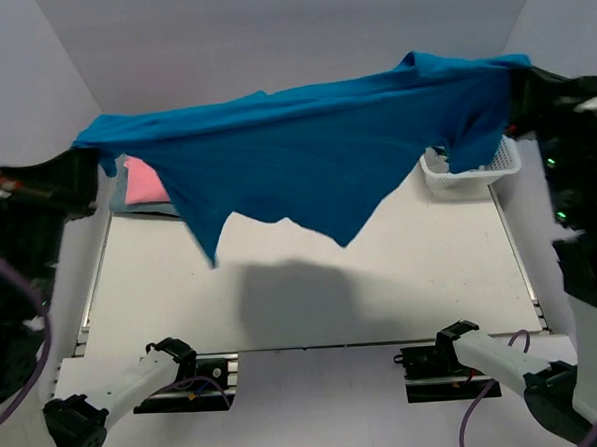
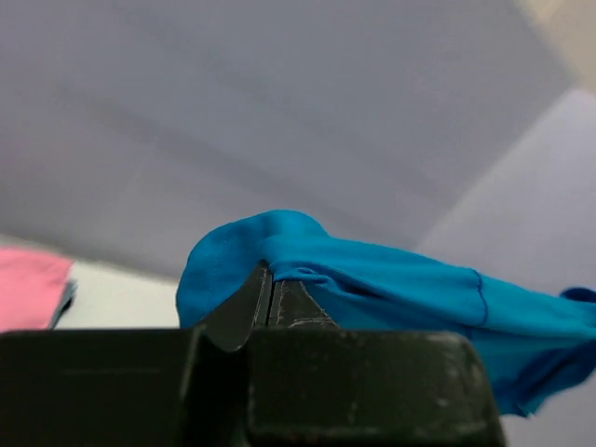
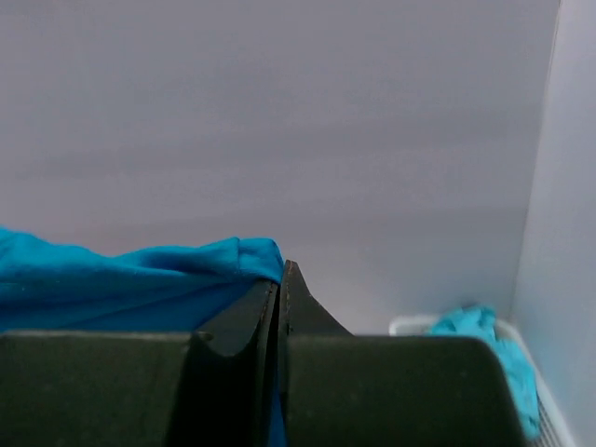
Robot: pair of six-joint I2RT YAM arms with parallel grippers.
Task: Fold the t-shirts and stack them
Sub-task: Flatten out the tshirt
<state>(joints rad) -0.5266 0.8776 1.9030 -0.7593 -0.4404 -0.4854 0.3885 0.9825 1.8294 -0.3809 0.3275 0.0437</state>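
A large blue t-shirt (image 1: 315, 148) hangs stretched in the air above the table, held at both ends. My left gripper (image 1: 87, 154) is shut on its left end; the left wrist view shows the cloth (image 2: 372, 270) pinched between the fingers (image 2: 279, 303). My right gripper (image 1: 516, 77) is shut on its right end; the right wrist view shows the cloth (image 3: 140, 275) pinched at the fingers (image 3: 279, 298). A pink t-shirt (image 1: 144, 181) lies folded on a grey-blue one at the table's back left. A turquoise shirt (image 3: 489, 340) lies in the basket.
A white lattice basket (image 1: 471, 169) stands at the back right corner. The table (image 1: 312, 293) lies below the hanging shirt, which casts a shadow on it. Grey walls close in the back and both sides.
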